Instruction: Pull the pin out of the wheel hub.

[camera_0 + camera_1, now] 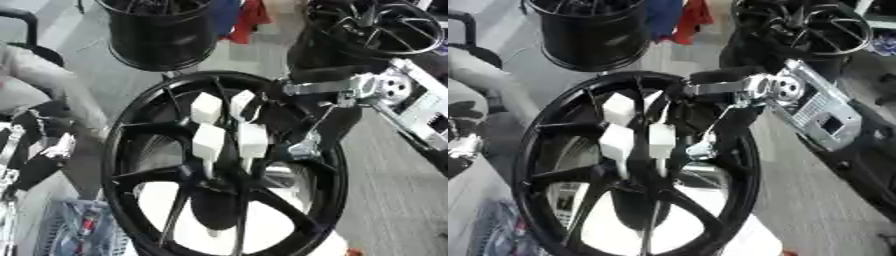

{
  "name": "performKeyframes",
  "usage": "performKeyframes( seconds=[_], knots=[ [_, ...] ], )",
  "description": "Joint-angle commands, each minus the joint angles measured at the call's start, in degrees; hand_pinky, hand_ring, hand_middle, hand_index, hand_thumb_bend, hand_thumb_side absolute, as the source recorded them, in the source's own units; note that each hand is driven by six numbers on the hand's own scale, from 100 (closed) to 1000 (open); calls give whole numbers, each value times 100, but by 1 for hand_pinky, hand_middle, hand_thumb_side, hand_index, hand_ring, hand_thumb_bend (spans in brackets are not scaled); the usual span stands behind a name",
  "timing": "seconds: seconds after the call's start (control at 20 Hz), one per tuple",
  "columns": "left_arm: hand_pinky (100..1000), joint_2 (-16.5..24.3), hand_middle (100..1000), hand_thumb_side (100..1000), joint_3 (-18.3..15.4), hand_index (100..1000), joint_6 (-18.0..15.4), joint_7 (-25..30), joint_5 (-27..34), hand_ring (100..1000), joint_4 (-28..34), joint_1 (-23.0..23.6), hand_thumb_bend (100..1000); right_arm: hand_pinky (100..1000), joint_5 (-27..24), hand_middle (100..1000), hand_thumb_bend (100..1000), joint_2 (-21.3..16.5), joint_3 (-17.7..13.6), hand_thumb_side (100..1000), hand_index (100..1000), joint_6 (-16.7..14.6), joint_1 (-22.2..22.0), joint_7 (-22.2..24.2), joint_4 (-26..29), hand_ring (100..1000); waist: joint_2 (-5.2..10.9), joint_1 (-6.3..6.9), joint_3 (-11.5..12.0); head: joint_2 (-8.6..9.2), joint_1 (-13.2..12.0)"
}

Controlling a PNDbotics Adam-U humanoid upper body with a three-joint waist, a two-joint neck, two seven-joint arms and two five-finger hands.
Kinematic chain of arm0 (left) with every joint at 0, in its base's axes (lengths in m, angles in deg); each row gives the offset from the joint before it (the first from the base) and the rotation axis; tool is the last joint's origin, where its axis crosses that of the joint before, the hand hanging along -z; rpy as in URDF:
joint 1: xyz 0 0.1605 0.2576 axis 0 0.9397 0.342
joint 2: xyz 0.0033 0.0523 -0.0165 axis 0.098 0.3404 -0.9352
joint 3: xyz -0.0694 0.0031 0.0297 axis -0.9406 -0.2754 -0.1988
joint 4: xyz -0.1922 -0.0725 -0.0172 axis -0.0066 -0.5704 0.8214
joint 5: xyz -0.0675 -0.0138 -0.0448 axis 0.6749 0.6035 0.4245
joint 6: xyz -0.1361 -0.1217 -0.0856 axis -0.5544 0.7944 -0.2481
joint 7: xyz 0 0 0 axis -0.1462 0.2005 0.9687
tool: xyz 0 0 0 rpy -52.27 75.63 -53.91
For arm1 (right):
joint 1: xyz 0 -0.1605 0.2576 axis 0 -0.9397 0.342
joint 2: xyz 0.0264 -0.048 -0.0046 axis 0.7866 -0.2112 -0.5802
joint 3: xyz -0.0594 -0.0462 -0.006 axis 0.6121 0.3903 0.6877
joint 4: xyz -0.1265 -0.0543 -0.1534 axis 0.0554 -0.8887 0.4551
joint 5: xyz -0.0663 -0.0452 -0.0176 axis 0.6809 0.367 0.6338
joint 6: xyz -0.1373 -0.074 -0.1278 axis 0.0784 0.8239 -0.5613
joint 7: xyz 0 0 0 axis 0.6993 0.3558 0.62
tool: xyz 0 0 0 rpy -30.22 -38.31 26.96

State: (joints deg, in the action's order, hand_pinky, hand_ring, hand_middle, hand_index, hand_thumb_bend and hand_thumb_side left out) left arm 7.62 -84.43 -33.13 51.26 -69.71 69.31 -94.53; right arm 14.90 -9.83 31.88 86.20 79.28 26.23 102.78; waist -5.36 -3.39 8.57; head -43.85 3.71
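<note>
Filling the near ground, the black wheel hub (131, 165) stands tilted toward the camera, spokes fanning from its centre. Four white blocks (229, 131), which I take for the pins, sit clustered just above that centre, all apparently seated. From two o'clock the right hand (271, 107) reaches over the rim, one of its dark fingers at the upper right block, the other off to the right of the blocks; whether they are closed on one I cannot tell. At nine o'clock the left hand (44, 150) hangs outside the rim, its fingers too unclear to judge. Nothing looks drawn out yet, so the pull itself remains.
</note>
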Motion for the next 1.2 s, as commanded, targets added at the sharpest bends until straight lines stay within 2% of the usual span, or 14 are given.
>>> performKeyframes(
  seconds=[0.05, 0.65, 1.2],
  knots=[
    [641, 108, 675, 436, 1, 848, -7, 12, -8, 651, 75, -46, 201, 719, 135, 812, 329, -33, -38, 375, 894, -53, 97, 1, -37, 781, 54, 24, 3, -27, 12],
    [641, 101, 675, 436, 0, 848, -6, 14, -14, 650, 74, -42, 201, 747, 457, 826, 323, 13, -139, 386, 899, -152, 150, -164, -60, 804, 52, 22, 0, -27, 26],
    [641, 95, 674, 438, 2, 848, -5, 15, -12, 649, 77, -47, 201, 740, 629, 810, 311, 160, 23, 382, 894, -223, 170, 31, -289, 790, 46, 18, 11, -27, 39]
  ],
)
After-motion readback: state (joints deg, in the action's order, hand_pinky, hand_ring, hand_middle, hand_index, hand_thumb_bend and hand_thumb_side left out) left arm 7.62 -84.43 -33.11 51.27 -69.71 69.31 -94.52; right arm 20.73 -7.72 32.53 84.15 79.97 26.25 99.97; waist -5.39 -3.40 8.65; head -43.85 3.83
